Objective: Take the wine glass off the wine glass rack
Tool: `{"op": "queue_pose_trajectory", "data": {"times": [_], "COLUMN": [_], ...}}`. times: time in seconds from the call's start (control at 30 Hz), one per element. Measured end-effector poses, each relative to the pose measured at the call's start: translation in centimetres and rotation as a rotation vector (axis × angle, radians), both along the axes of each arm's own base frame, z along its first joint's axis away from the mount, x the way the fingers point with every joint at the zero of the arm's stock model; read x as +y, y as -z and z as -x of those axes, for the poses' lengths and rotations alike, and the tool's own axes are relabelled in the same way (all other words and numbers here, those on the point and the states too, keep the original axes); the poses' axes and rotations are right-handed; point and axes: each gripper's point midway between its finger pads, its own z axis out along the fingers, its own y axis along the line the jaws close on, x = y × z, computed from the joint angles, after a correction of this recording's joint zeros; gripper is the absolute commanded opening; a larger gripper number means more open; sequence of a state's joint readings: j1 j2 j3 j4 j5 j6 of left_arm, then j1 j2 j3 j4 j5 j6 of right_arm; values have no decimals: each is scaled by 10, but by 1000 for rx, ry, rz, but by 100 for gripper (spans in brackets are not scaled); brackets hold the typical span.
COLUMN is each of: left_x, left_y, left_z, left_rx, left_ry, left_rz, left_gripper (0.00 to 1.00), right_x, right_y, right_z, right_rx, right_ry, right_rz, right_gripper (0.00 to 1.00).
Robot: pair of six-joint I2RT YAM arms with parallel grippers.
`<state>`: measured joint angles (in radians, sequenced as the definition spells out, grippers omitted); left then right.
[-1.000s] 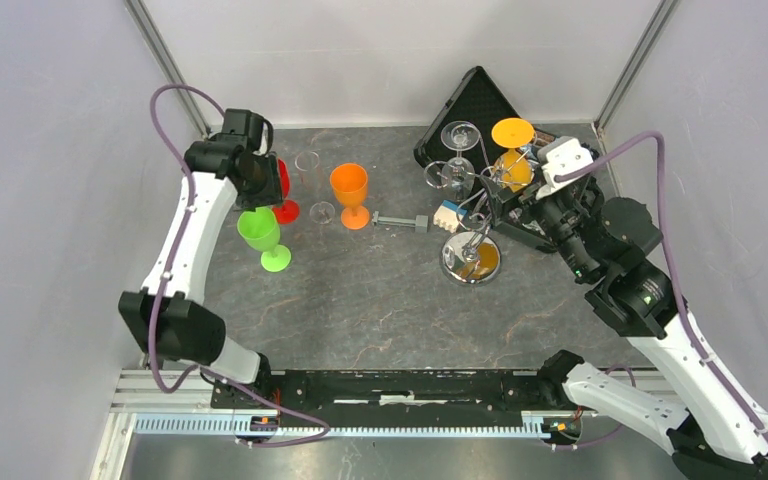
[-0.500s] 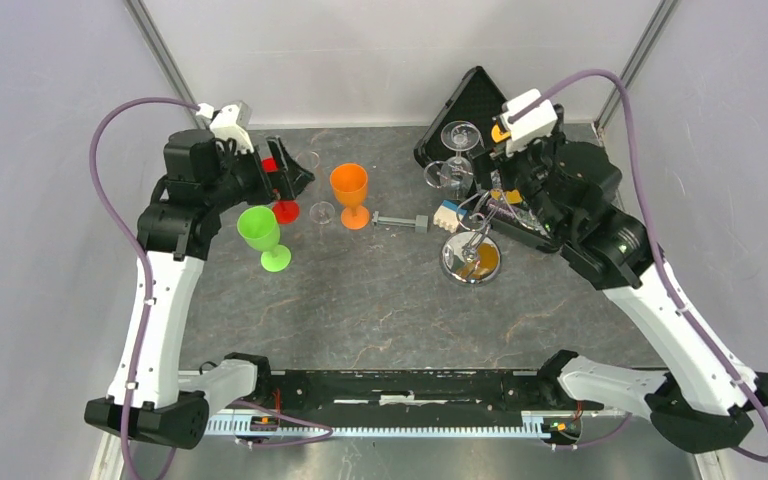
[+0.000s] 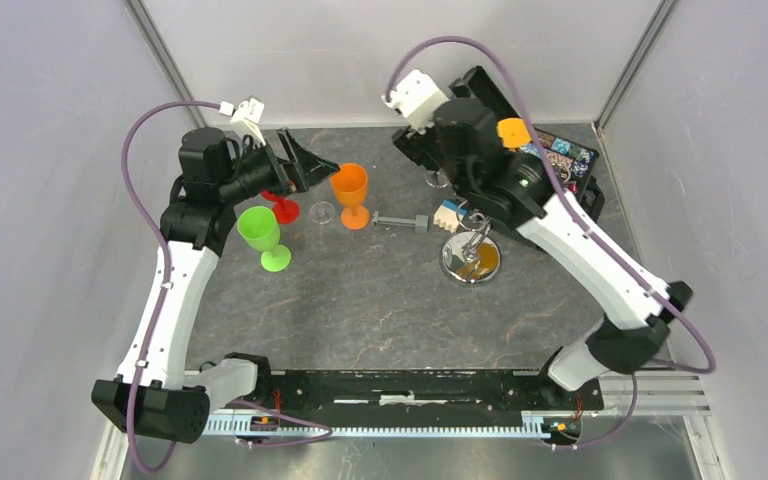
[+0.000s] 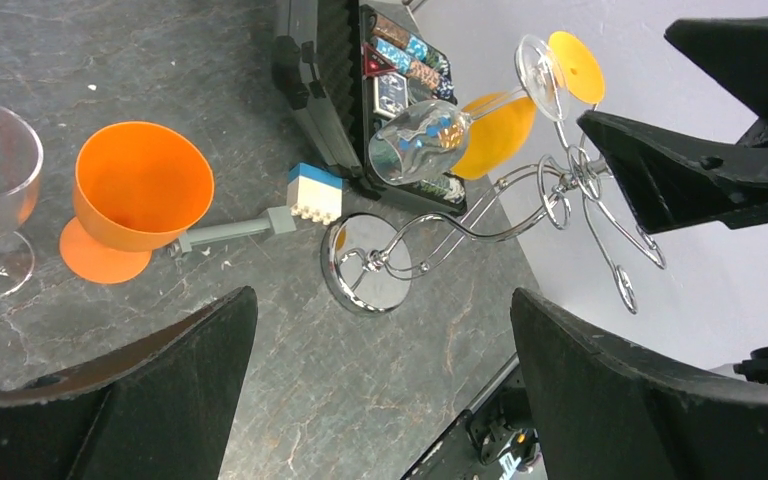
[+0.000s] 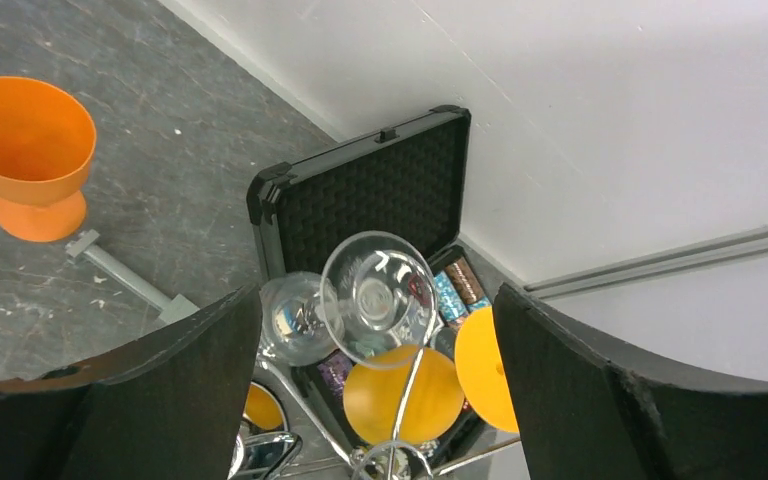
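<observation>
"The wine glass rack [image 3: 471,260] stands where?"
"On the right side of the table [image 3: 360,310], just in front of the black case [image 5: 360,200]. The left claw [image 4: 382,300] gapes wide with nothing in it, well apart from the rack."
"And the right claw [image 5: 378,300]?"
"Spread wide and empty, poised above the wine glass [image 4: 415,140], which hangs tilted from the rack beside an orange glass [image 4: 495,120]."
"So the step?"
"The approach, by the look of it. Next the claw needs to drop to the thin stem, close gently, then slide the foot clear of the wire."
</observation>
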<state>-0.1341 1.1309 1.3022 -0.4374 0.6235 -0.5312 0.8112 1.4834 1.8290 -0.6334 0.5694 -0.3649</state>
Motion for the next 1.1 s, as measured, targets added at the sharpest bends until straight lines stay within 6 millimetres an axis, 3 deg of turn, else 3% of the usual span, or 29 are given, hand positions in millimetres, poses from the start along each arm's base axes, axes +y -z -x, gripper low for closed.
{"op": "queue_pose_trajectory", "data": {"times": [0.2,0.5,0.73,1.1], "left_x": [5,29,40,47], "left_y": [14,44,70,83], "left_z": [2,-3,-2,-5], "left_rx": [36,95,153,173], "left_ry": [-18,-130,-170,-197], "left_rz": [-46,-176,-242,-281], "left_gripper": [100,100,100,100], "right_x": [17,13,11,13], "right_y": [10,35,43,53], "right_z": [-18,-26,-30,-36], "right_rx": [12,19,16,7], "right_ry": [109,288,342,400], "right_rz": [156,340,379,410], "right_gripper": [93,88,73,58]}}
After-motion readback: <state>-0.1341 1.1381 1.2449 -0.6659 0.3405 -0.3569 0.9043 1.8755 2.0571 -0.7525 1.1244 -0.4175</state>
